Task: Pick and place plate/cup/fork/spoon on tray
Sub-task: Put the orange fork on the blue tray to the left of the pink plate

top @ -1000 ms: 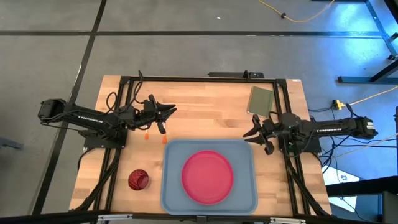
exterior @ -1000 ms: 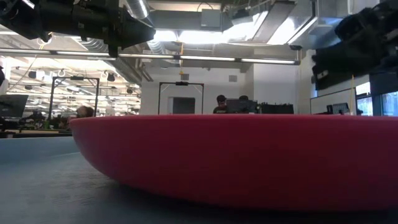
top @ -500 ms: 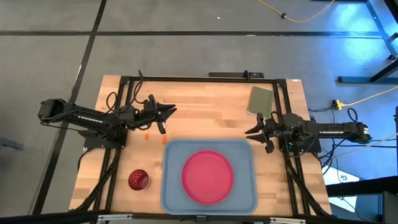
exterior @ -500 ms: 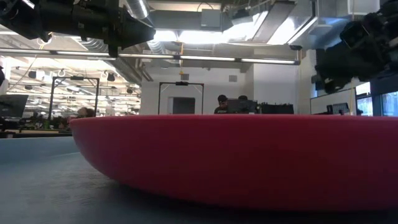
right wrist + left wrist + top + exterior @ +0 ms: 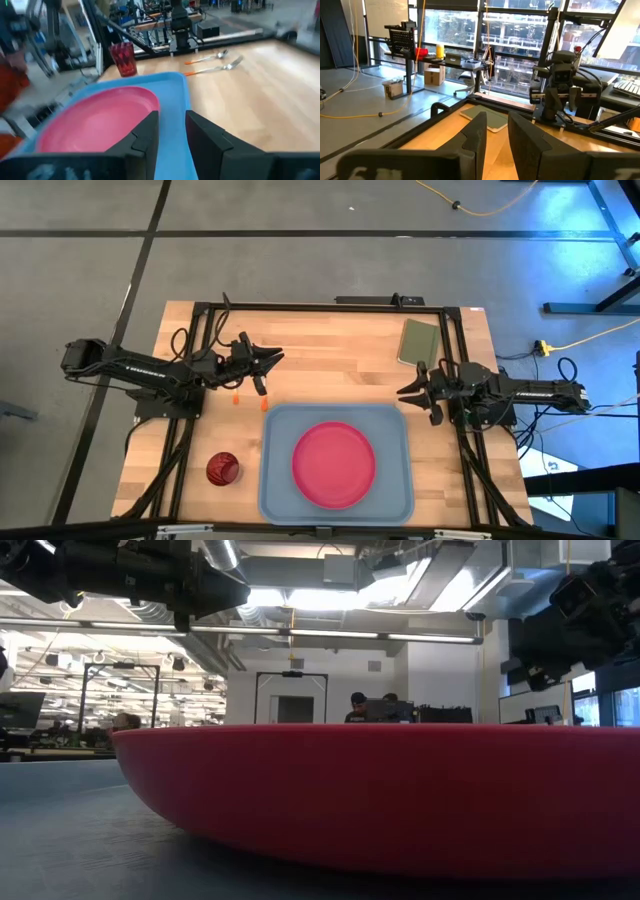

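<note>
The pink-red plate (image 5: pixel 333 463) lies flat inside the blue-grey tray (image 5: pixel 275 480) at the table's near middle; the low view shows its rim (image 5: pixel 380 800) up close. The maroon cup (image 5: pixel 222 469) stands upright on the wood left of the tray. The spoon (image 5: pixel 218 54) and the fork (image 5: pixel 231 63), both orange-handled, lie on the wood beyond the tray's far left corner, below my left gripper (image 5: pixel 272 360). That gripper hovers open and holds nothing. My right gripper (image 5: pixel 408 393) hovers open by the tray's far right corner, its fingers (image 5: pixel 150 127) pointing across the tray.
An olive-green pad (image 5: pixel 420 342) lies at the far right of the table. A black frame (image 5: pixel 320 307) runs around the work area. Bare wood stretches between the two arms, on the far side of the tray. People sit in the room beyond the table (image 5: pixel 355 705).
My right arm has barely moved; its gripper has tipped a little while staying near the tray's far right corner, still open. The plate, the cup, the fork and the spoon have stayed put.
</note>
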Controlling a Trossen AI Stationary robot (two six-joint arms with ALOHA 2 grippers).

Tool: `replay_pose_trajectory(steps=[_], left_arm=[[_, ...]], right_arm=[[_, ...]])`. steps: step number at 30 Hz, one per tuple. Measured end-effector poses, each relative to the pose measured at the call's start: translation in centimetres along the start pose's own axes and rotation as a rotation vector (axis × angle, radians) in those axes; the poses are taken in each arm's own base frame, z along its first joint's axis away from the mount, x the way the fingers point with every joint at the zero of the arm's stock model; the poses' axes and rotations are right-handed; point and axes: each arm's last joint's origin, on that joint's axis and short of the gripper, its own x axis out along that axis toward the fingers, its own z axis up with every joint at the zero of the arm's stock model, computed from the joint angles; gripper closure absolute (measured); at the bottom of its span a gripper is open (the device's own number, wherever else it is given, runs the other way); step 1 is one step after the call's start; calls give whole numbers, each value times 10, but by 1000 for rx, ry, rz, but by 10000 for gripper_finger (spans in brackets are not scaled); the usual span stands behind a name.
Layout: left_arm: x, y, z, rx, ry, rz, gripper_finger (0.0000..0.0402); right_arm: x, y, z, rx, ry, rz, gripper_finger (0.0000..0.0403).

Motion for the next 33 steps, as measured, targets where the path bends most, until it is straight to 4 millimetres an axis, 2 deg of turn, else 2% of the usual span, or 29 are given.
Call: replay_pose_trajectory(steps=[5,26,33], left_arm=[[0,0,0,-1,0,-5,329],[0,-3,-1,-88,20,-83,329],[5,0,1,-252,73,-20,329]], right_arm=[[0,0,0,149,0,0,302],[0,0,0,150,1,0,302],[0,0,0,150,1,0,302]])
